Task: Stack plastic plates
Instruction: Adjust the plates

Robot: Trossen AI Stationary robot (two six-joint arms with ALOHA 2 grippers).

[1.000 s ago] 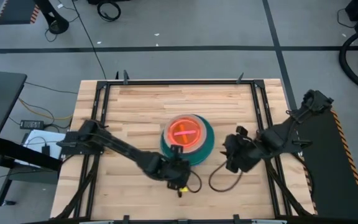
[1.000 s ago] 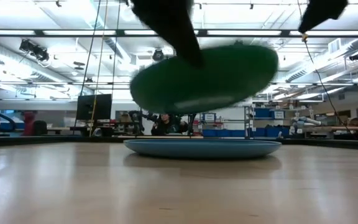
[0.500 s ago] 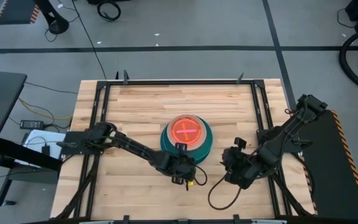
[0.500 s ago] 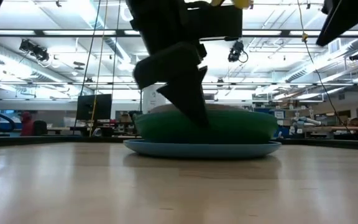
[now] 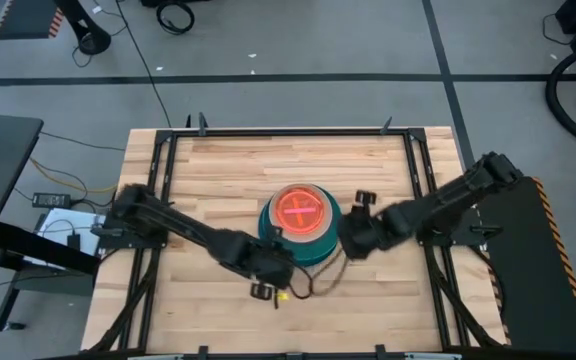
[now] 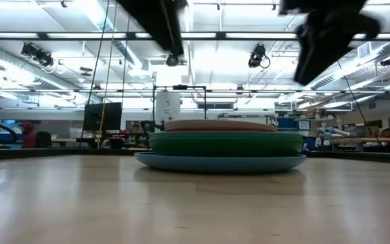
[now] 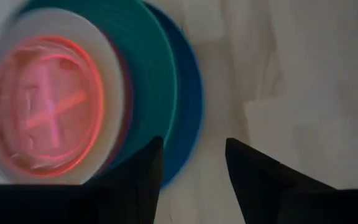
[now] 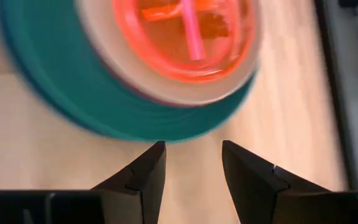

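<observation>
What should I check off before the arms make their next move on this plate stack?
1. Stack resting flat on the table: ok, level in the low view.
2. Blue plate at the bottom, green plate on it: ok.
3. Left tool open and empty: ok, beside the stack's rim.
4. Right tool open and empty: ok, at the stack's other side.
5. All nine plates in the stack: cannot tell; the layers cannot be counted.
6. Loose plates elsewhere on the table: ok, none seen from above.
</observation>
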